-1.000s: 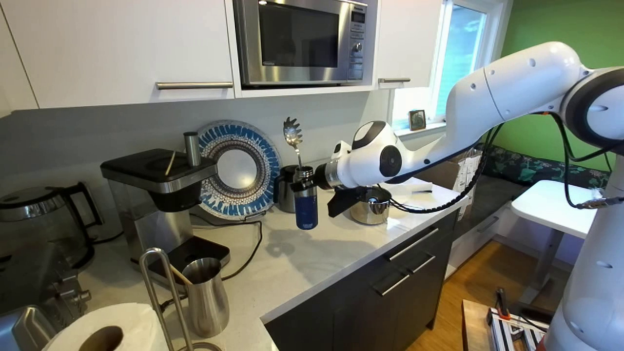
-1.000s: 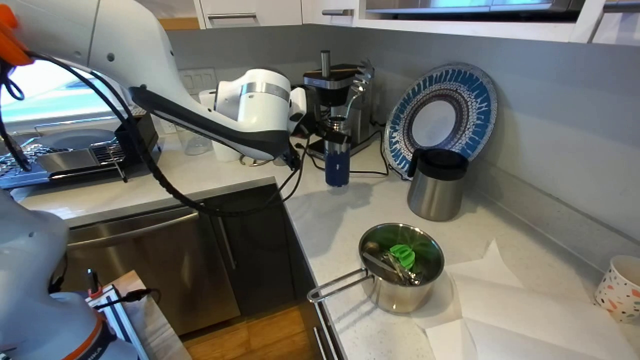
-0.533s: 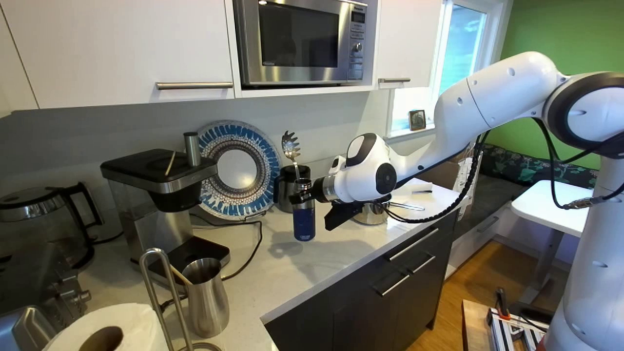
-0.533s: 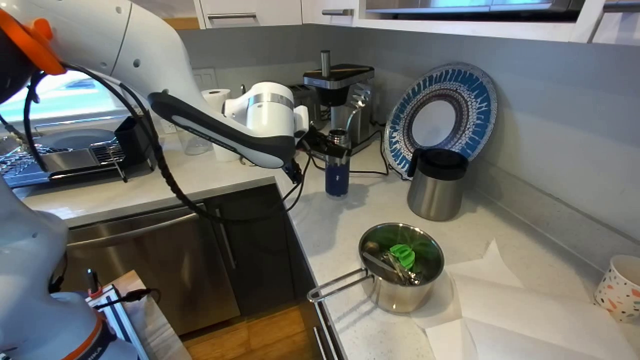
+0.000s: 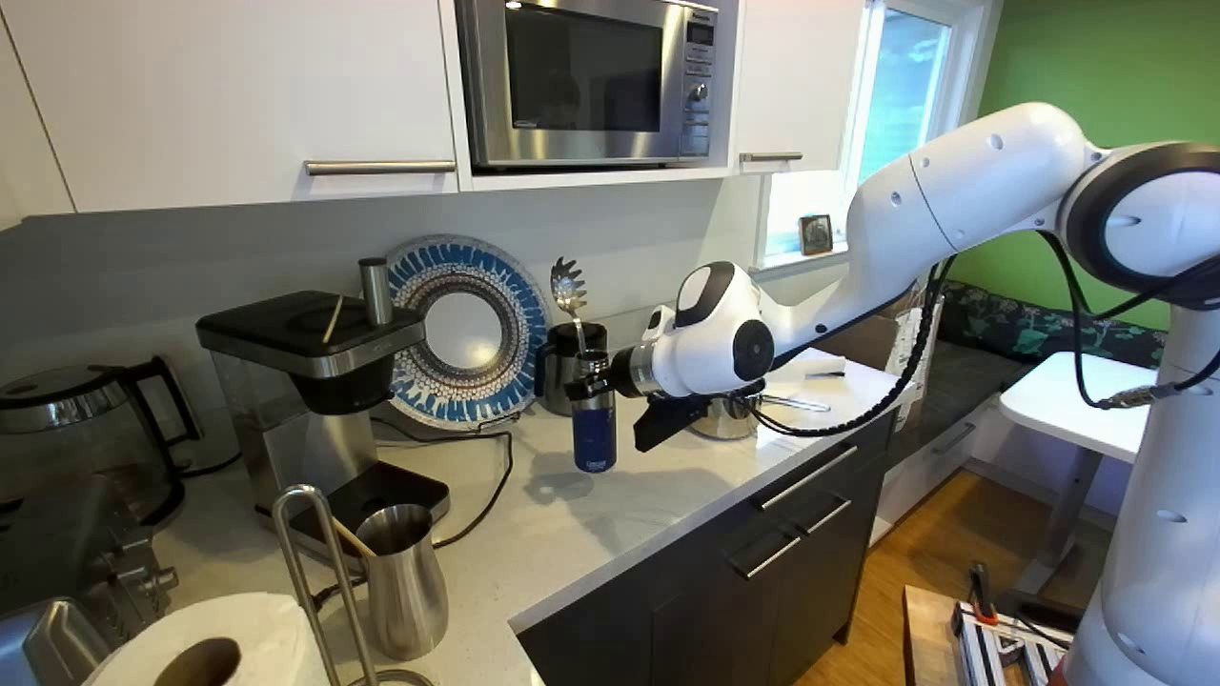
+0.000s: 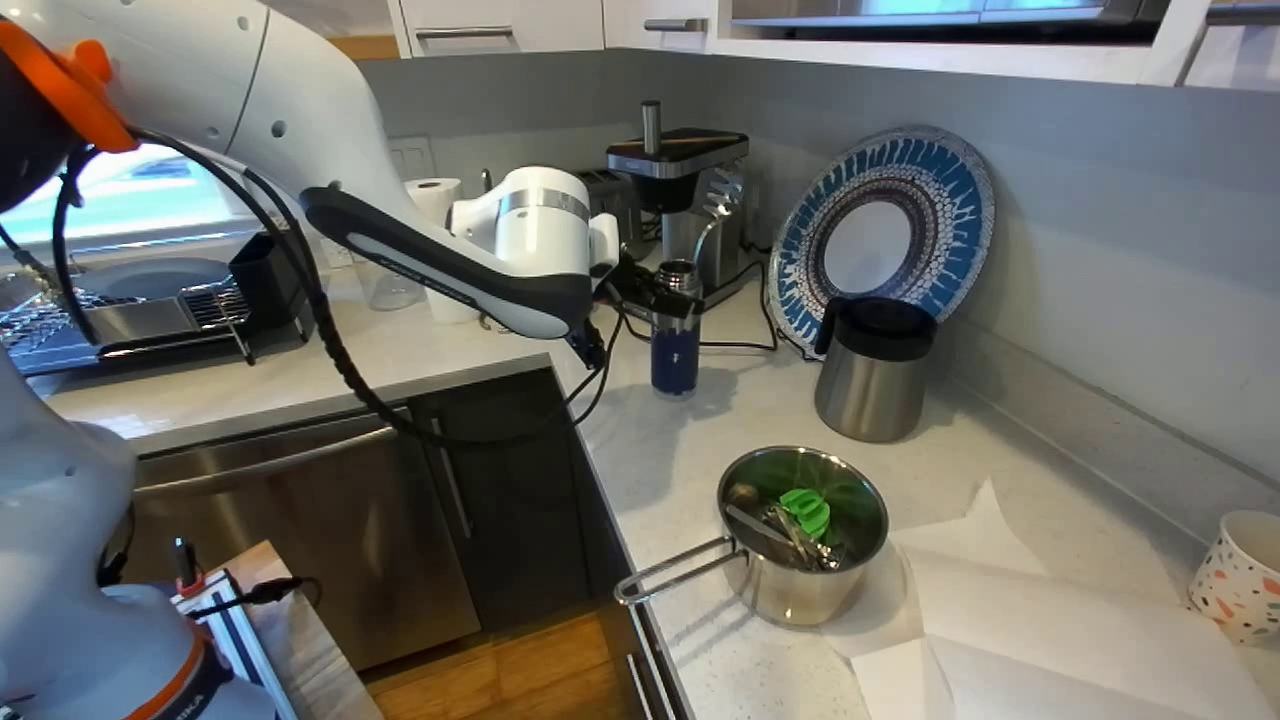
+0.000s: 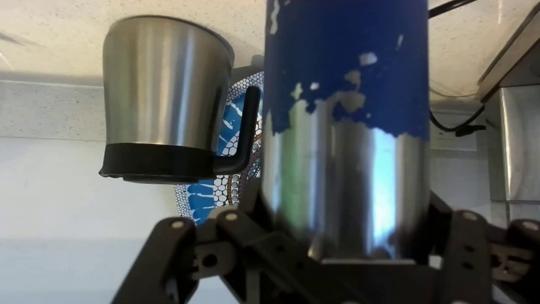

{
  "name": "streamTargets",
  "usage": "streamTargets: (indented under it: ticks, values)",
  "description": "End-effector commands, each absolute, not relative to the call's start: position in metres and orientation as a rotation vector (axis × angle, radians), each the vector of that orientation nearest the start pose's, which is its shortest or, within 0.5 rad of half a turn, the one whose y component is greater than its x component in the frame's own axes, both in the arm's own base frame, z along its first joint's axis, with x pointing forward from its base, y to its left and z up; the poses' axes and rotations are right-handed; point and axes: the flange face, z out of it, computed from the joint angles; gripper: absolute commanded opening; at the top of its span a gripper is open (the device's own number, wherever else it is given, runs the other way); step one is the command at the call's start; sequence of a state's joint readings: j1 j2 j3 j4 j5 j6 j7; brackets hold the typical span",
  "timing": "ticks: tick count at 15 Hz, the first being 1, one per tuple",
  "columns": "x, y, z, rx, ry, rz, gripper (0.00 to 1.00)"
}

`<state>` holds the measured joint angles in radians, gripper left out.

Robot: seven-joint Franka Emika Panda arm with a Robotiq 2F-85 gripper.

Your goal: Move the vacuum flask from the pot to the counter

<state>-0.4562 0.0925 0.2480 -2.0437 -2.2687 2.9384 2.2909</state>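
Both fingers of my gripper clasp the upper part of the upright vacuum flask near the middle of the frame in an exterior view; whether its base touches the surface I cannot tell. Rightward, low in the frame, sits the pot; then, higher, the steel jug.

We see the wrist view's top edge crop the vacuum flask, the plate behind it partly hidden; in an exterior view the arm partly covers the pot right of the flask.
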Motion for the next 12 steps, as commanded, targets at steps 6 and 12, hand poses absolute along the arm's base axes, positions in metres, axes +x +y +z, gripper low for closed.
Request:
streamTargets:
  ticks: [6,12]
  values:
    - [0.571,-0.069,0.39,-2.75,0.476,-1.895,0.57]
    - [0.574,-0.068,0.372,-2.733,0.456,-1.897,0.57]
